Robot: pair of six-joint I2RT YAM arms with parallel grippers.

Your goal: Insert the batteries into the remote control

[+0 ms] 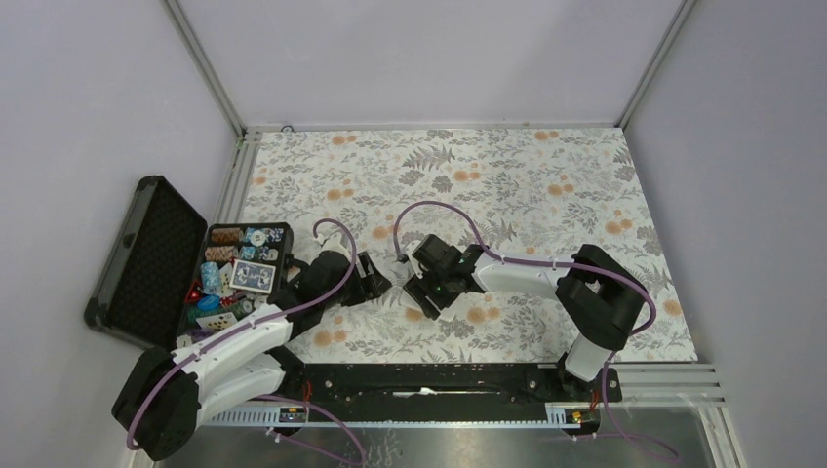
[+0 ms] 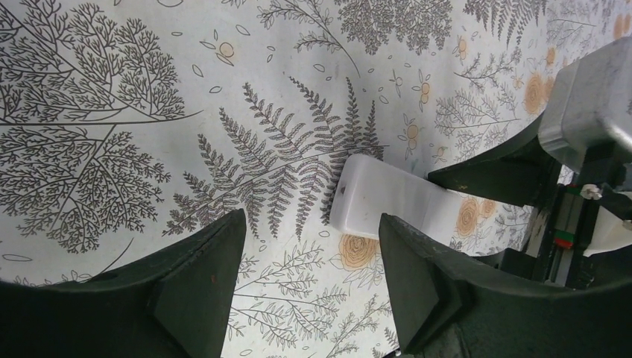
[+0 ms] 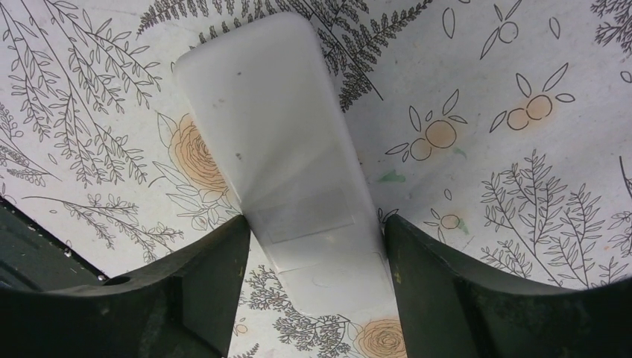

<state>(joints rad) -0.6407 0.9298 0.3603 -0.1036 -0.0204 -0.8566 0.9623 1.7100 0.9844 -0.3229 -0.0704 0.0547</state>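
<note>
- While the remote control (image 3: 283,149) lies plain white back up on the floral tablecloth (image 1: 527,185), the right gripper (image 3: 314,224) straddles it across its width.
- Its fingers (image 3: 201,283) sit right up against both long sides, honestly can't tell if they're squeezing or just touching.
- The left gripper (image 2: 311,218) hangs spread wide near the remote's free end, only cloth between its jaws.
- A black case of poker chips (image 1: 239,263) sits open, well off to the left.
</note>
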